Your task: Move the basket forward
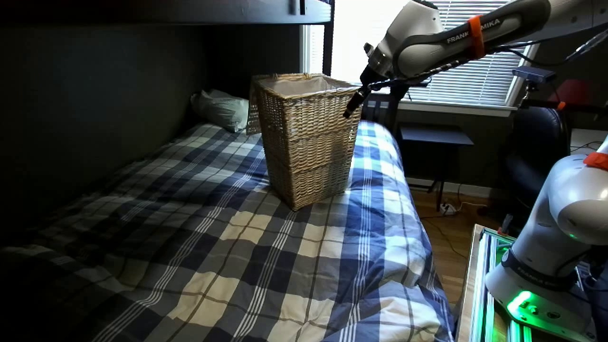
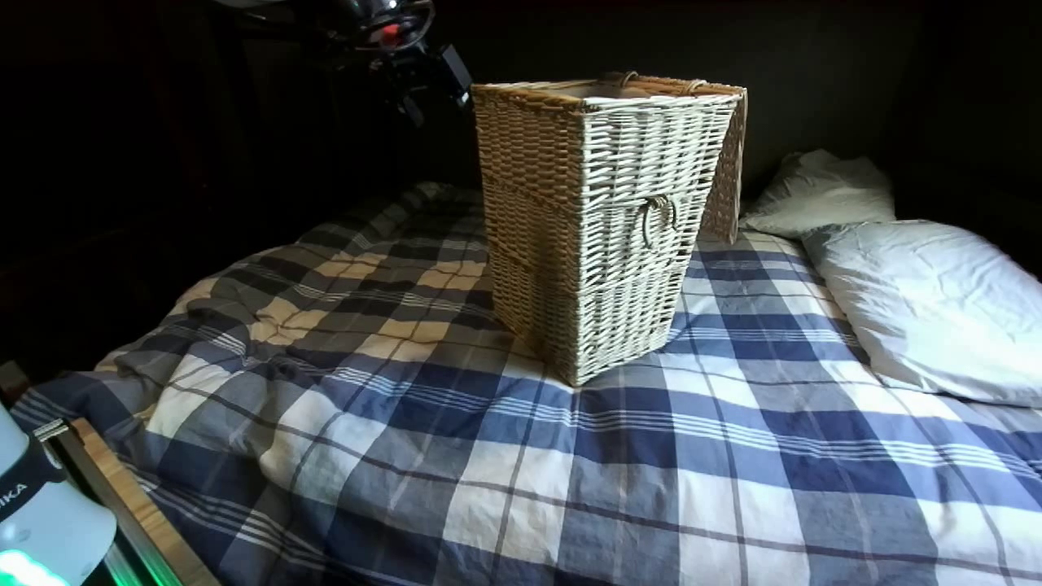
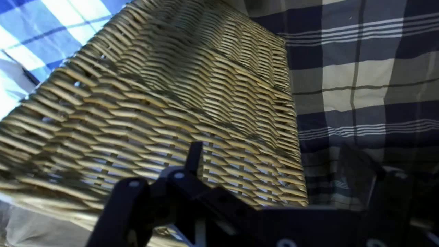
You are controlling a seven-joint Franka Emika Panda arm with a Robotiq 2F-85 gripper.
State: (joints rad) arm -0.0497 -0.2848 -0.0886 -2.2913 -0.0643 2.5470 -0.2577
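Basket (image 1: 311, 147) on plaid bed (image 1: 280, 256), window (image 1: 460, 83) beyond

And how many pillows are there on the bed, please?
2: in an exterior view, both to the right of the basket, a farther pillow and a nearer pillow. More may be hidden behind the basket.

Passage is available over the foreground plaid bedspread (image 1: 285, 270) in both exterior views; noted obstructions are the basket (image 1: 313, 147), standing just beside the gripper (image 2: 440, 110), and the dark overhead beam (image 1: 266, 12).
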